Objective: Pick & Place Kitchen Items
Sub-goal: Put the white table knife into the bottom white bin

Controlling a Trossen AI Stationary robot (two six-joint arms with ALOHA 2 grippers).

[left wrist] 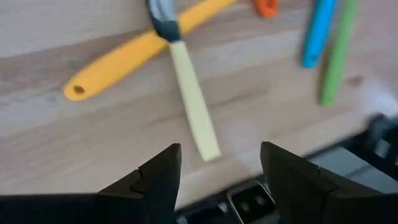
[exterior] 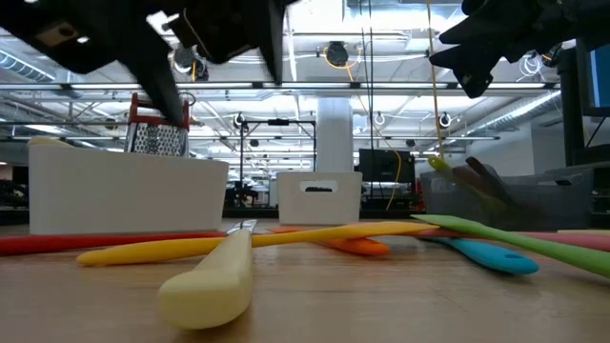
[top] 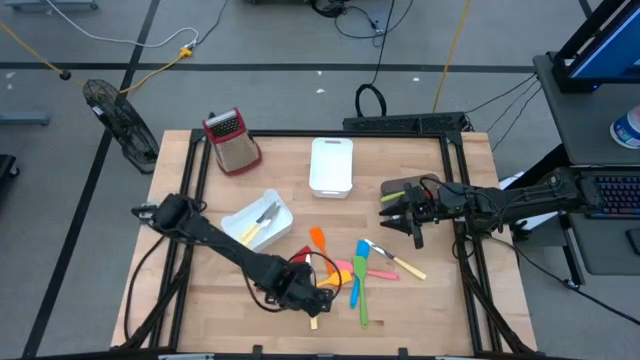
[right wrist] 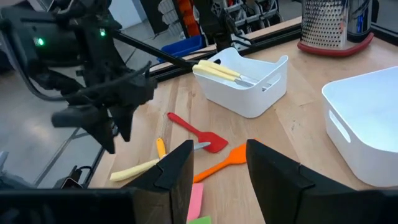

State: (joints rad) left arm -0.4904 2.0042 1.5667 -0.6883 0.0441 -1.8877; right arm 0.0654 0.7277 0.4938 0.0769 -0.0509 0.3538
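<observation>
Pale wooden table [top: 420,300] in a workshop with ceiling lights. Left gripper [left wrist: 219,180] hovers empty, fingers apart, just above the cream-handled knife [left wrist: 189,99] crossing the yellow utensil [left wrist: 130,56]. Right gripper [right wrist: 217,168], fingers apart, waits farther back.

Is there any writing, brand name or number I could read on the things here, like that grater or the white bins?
None can be read.
Grater: no legible mark on its metal or red top.
White bins: plain, no label.
Utensils: plain colours, no print.
Screen beside the table: too small to read.
</observation>
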